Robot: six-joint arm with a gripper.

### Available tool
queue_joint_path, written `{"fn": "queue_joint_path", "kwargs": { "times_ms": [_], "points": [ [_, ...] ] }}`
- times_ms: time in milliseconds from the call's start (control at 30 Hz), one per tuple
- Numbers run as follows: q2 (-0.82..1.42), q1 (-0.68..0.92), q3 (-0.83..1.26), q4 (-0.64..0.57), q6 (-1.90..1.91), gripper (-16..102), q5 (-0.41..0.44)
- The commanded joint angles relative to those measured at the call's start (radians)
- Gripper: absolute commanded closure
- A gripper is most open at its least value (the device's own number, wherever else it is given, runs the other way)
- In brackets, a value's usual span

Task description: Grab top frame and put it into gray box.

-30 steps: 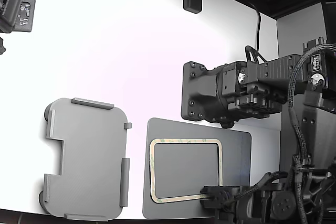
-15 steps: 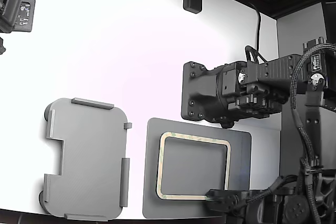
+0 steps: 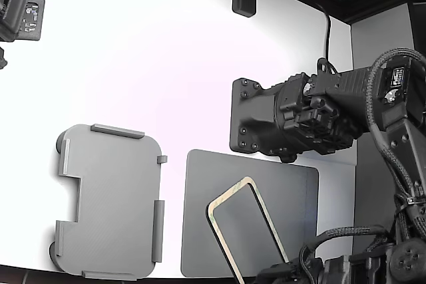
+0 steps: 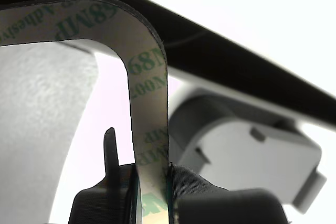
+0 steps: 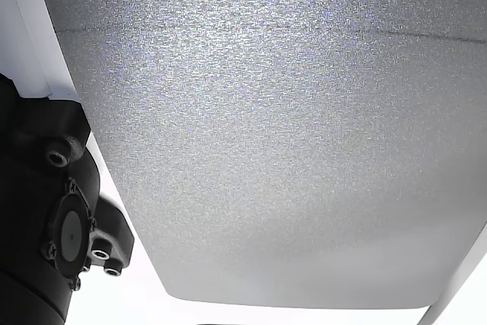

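The top frame (image 3: 228, 192) is a thin cream ring with green print. It is lifted off the dark gray mat (image 3: 296, 191) and tilted steeply, one end up. My gripper (image 3: 271, 275) is at the bottom edge of the exterior view, shut on the frame's lower end. In the wrist view my gripper (image 4: 152, 187) pinches the frame's strip (image 4: 147, 87) between two black fingers (image 4: 111, 150). The gray box (image 3: 110, 201) lies flat at the exterior view's left, apart from the frame. It also shows in the wrist view (image 4: 247, 153), beyond the frame.
My arm's black base and shoulder stand at the mat's far edge. The other view is filled by a gray textured surface (image 5: 266, 150) with a black arm part (image 5: 53, 211) beside it. The white table (image 3: 166, 64) stretches behind.
The frame lay flat on the mat, slid toward the exterior view's right, and now is raised and tilted in my gripper. My arm's shoulder has turned slightly.
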Motion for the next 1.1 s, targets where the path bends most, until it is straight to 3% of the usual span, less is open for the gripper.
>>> {"fn": "queue_joint_path", "kwargs": {
  "times_ms": [0,233,367,533,633,733,967,1067],
  "points": [
    [0.014,-0.103,-0.063,0.009,0.410,97,0.015],
    [0.031,-0.264,-0.009,0.009,1.316,97,0.135],
    [0.081,-0.364,0.046,0.009,1.514,99,0.158],
    [0.089,-0.522,0.037,0.009,1.732,99,0.048],
    [0.101,-0.548,0.067,0.011,2.255,99,0.089],
    [0.089,-0.583,0.064,0.011,2.801,99,0.012],
    [0.078,-0.650,0.110,0.011,3.109,99,-0.179],
    [0.061,-0.658,0.123,0.011,3.128,99,-0.201]
  ]
}}
